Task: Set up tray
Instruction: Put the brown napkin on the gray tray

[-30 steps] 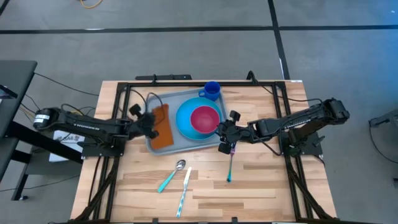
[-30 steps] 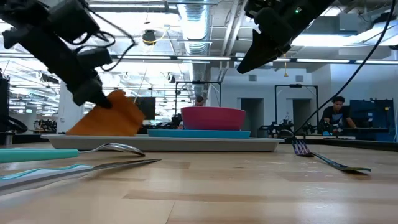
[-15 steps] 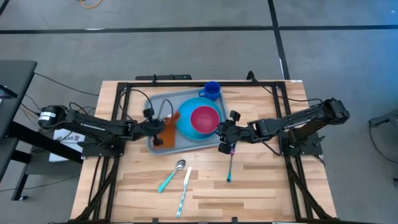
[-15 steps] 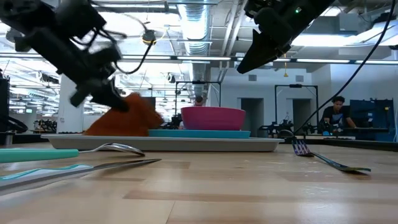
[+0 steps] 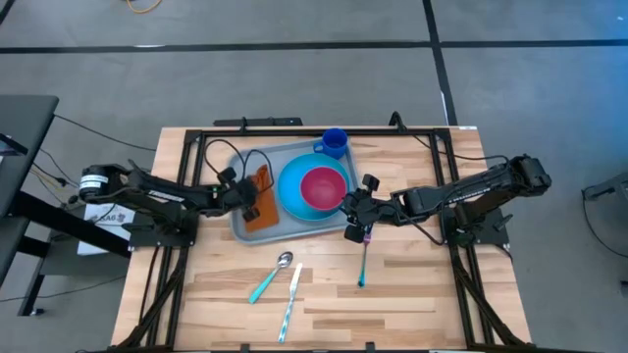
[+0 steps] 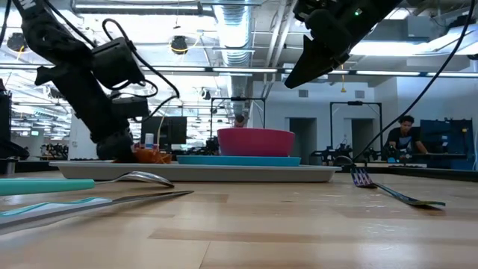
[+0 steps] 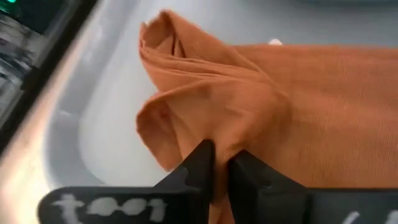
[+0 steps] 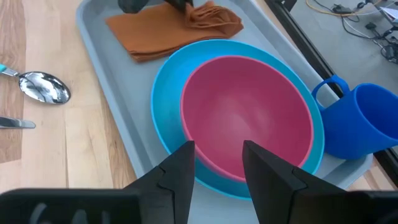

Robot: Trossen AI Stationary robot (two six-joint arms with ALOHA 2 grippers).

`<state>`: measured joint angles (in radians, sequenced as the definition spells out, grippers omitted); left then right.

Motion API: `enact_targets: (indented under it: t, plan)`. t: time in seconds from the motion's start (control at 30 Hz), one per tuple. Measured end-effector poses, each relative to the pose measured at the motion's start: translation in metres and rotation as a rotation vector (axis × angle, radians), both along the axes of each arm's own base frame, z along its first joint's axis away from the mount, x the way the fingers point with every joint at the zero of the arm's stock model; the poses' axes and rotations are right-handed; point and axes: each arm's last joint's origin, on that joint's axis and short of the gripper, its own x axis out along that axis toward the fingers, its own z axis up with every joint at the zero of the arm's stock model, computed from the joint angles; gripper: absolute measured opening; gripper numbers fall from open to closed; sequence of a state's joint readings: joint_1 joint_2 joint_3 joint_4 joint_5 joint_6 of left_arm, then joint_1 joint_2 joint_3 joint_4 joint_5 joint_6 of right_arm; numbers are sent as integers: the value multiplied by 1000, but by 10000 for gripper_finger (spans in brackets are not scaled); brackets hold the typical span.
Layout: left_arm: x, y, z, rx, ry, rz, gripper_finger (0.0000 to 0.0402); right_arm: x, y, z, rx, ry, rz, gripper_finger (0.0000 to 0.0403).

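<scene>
The light grey-blue tray (image 5: 294, 224) lies at the table's far middle. On it are the rust-brown napkin (image 5: 258, 199), at its left end, and a bright blue plate (image 5: 290, 186) carrying a pink bowl (image 5: 322, 186). My left gripper (image 5: 245, 192) is low over the tray's left part, shut on the napkin (image 7: 311, 112). My right gripper (image 8: 217, 168) hovers open just right of the tray, facing the bowl (image 8: 249, 118) and touching nothing. In the high view it (image 5: 355, 211) stands above the fork's head (image 5: 365, 235). My left gripper pinches a bunched fold (image 7: 217, 134) at the napkin's edge between its two fingers, several layers together. The fingers come from the table's left, slanting down. The rest of the napkin lies spread on the tray floor (image 7: 106, 112), puckered near the hold.
A blue cup (image 5: 335, 143) stands at the tray's far right corner. A fork (image 5: 363, 257) lies right of the tray. A spoon (image 5: 275, 273) and a knife (image 5: 291, 299) lie nearer the table's near edge. Bare wood surrounds them.
My left gripper, still shut on the napkin, came down to the tray. The napkin, which stood lifted above the tray a second ago, now lies low on the tray floor with only its held edge bunched.
</scene>
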<state>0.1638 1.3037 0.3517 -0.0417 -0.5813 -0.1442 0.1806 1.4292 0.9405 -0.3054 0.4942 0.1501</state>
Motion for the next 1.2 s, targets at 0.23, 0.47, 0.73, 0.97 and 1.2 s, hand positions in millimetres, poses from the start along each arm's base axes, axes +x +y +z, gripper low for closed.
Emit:
enact_targets:
  t: [0.23, 0.47, 0.73, 0.97, 1.2]
  plan:
    - [2, 1, 8, 31, -17, 11, 73, 0, 0, 0, 0, 0, 0, 127]
    - [10, 5, 33, 152, 38, 26, 109, 0, 1, 0, 1, 0, 4, 127]
    - [6, 19, 41, 145, 54, 187, 125, 0, 1, 0, 18, 4, 20, 127]
    - [1, 26, 41, 169, 106, 215, 124, 0, 1, 0, 18, 5, 21, 127]
    - [6, 34, 50, 140, 71, 217, 124, 0, 1, 0, 18, 5, 21, 127]
